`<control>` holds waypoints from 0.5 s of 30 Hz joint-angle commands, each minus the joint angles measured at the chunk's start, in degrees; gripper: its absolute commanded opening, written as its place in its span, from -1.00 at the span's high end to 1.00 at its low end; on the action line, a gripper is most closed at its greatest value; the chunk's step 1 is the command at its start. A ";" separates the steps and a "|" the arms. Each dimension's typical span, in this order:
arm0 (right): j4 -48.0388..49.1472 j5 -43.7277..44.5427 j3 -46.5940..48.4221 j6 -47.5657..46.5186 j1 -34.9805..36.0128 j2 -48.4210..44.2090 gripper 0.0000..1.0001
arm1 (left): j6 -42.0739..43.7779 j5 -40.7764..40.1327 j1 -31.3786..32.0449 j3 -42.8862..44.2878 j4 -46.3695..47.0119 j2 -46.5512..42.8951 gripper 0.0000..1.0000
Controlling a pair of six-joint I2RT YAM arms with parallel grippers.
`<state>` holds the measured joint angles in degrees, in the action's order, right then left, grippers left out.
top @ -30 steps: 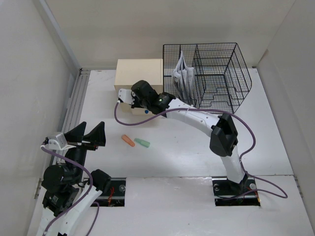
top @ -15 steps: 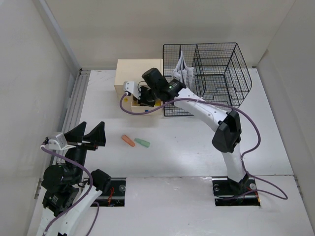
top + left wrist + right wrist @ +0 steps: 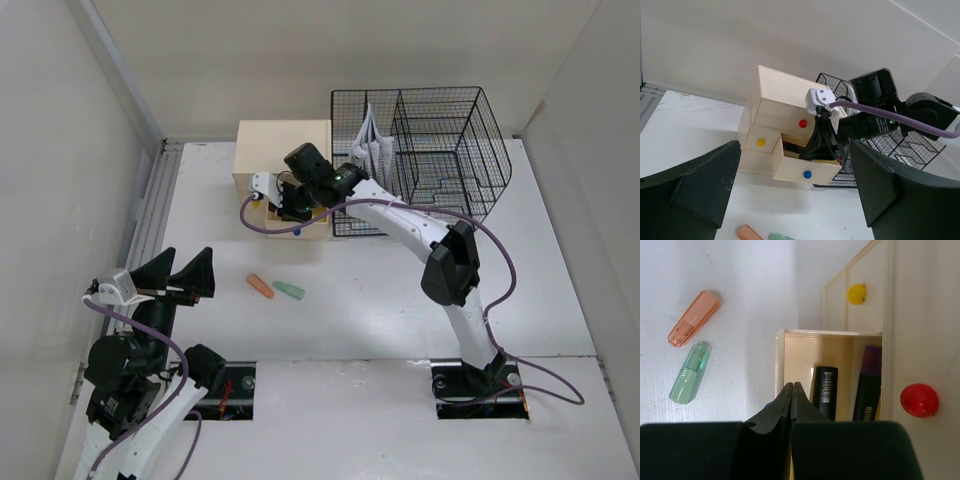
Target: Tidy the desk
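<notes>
The desk (image 3: 380,300) is a wide white tabletop. On it lie an orange cap-like piece (image 3: 260,286) (image 3: 694,318) and a green one (image 3: 289,290) (image 3: 690,372), side by side. My right gripper (image 3: 284,211) (image 3: 791,386) is shut with nothing between its fingers. It hangs over the open drawer (image 3: 805,167) (image 3: 830,375) with the blue knob (image 3: 807,174). Two black markers (image 3: 825,390) lie in that drawer. My left gripper (image 3: 182,272) (image 3: 795,200) stands open and empty over the desk's front left, well apart from both pieces.
The cream drawer box (image 3: 283,155) stands at the back, with a yellow knob (image 3: 856,293) and a red knob (image 3: 919,400). A black wire-mesh rack (image 3: 430,150) holding papers (image 3: 368,150) stands to its right. Grey rails (image 3: 150,210) run along the left edge.
My right gripper has shut and its wrist has shifted back over the open drawer. The left arm and the two pieces have not moved.
</notes>
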<state>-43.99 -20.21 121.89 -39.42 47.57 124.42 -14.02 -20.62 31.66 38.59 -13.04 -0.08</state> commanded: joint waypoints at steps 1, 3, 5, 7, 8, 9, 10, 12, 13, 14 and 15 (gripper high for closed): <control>-2.33 -4.67 -0.42 0.40 0.86 -0.14 1.00 | 0.57 -0.30 -0.28 -0.27 2.67 -10.47 -0.77; 2.90 -0.64 -2.87 1.27 0.86 -1.72 1.00 | 0.57 -0.30 -0.28 -0.27 2.67 -10.47 -0.77; 8.80 7.06 -9.01 3.55 1.38 -5.92 1.00 | 0.57 -0.30 -0.28 -0.27 2.67 -10.47 -0.77; 14.68 11.14 -12.53 4.95 2.87 -8.13 1.00 | 0.57 -0.30 -0.28 -0.27 2.67 -10.47 -0.77; 15.94 12.81 -13.07 5.49 2.88 -9.53 1.00 | 0.57 -0.30 -0.28 -0.27 2.67 -10.47 -0.77; 17.52 14.91 -13.08 5.49 2.88 -10.07 1.00 | 0.57 -0.30 -0.28 -0.27 2.67 -10.47 -0.77; 18.75 15.89 -13.69 6.45 2.88 -10.60 1.00 | 0.57 -0.30 -0.28 -0.27 2.67 -10.47 -0.77; 21.56 20.09 -16.14 7.25 2.88 -12.79 1.00 | 0.57 -0.30 -0.28 -0.27 2.67 -10.47 -0.77; 24.97 21.86 -17.46 7.25 3.57 -13.58 1.00 | 0.57 -0.30 -0.28 -0.27 2.67 -10.47 -0.77; 26.31 22.92 -19.65 7.25 3.58 -14.46 1.00 | 0.57 -0.30 -0.28 -0.27 2.67 -10.47 -0.77; 27.19 22.93 -20.28 7.77 3.58 -15.69 1.00 | 0.57 -0.30 -0.28 -0.27 2.67 -10.47 -0.77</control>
<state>-25.85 -2.83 103.44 -34.15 50.37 113.97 -14.02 -20.62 31.66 38.59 -13.04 -0.08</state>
